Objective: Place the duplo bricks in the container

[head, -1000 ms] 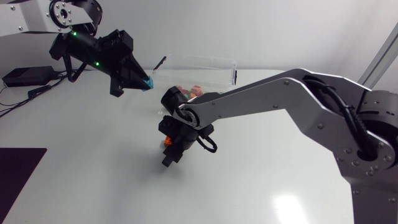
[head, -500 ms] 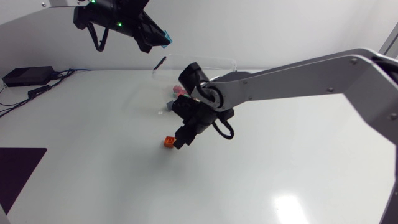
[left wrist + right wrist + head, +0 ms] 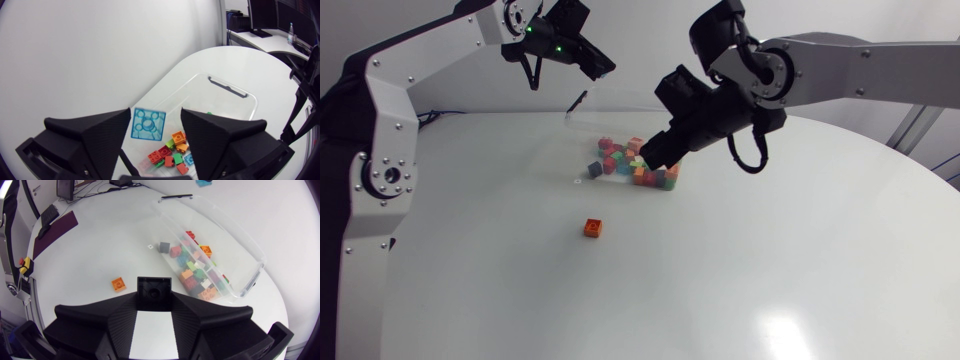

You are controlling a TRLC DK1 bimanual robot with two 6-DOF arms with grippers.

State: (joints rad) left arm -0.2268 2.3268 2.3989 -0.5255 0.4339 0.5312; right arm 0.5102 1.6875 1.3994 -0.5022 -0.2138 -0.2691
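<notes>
left gripper (image 3: 156,116) is high over the clear container (image 3: 227,86), fingers apart, with a see-through blue brick (image 3: 148,123) between them. right gripper (image 3: 153,300) squeezes a black brick (image 3: 153,290) near the container's pile of bricks (image 3: 195,270). one orange brick (image 3: 592,228) lies alone on the table (image 3: 770,260).

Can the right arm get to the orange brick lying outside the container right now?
Probably yes. The orange brick lies alone on the bare table. The right end effector hangs by the container, and the left end effector is high at its far side, out of the way.
</notes>
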